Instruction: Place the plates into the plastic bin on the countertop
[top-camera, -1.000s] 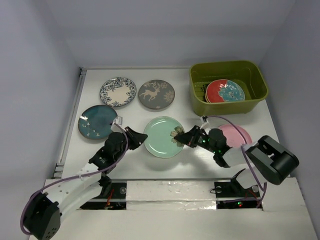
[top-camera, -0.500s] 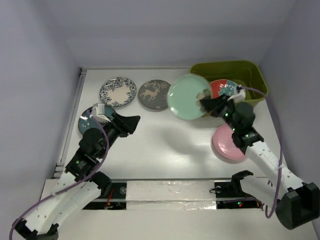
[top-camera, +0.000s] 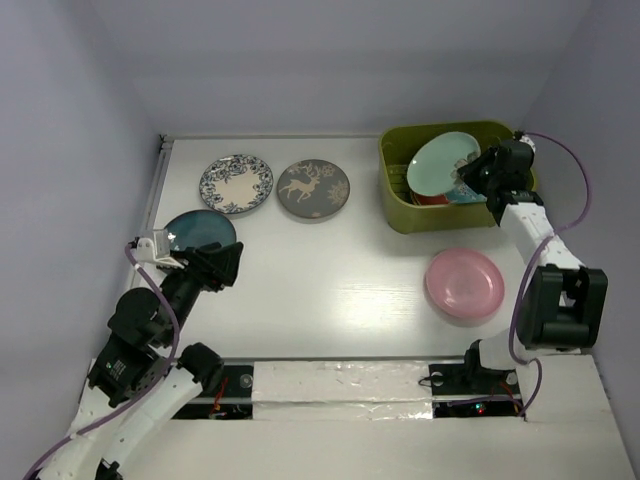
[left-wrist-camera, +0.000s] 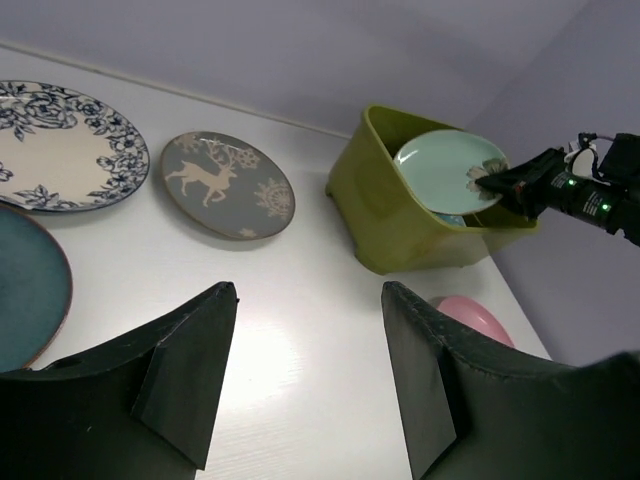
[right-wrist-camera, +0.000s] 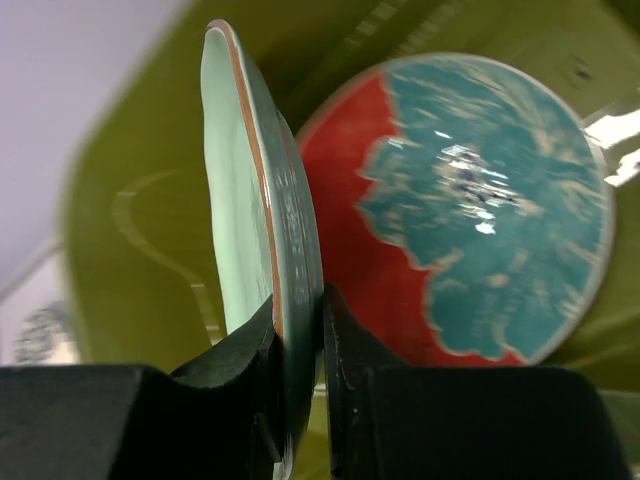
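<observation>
My right fingers (top-camera: 476, 176) are pinched on the rim of the mint green plate (top-camera: 441, 163), holding it tilted on edge in the plastic bin (top-camera: 400, 213), over the red-teal floral plate (right-wrist-camera: 480, 200). My left fingers (top-camera: 220, 264) are spread wide with nothing in them, hovering over the worktop (top-camera: 330, 270) beside the dark teal plate (top-camera: 195, 229).

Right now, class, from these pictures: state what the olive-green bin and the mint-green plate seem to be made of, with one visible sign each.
Olive-green bin: likely moulded plastic, semi-matte; one even colour, rounded corners, flared rim.
Mint-green plate: probably glazed ceramic, glossy; thin edge with a brown rim line, though melamine cannot be ruled out.
</observation>
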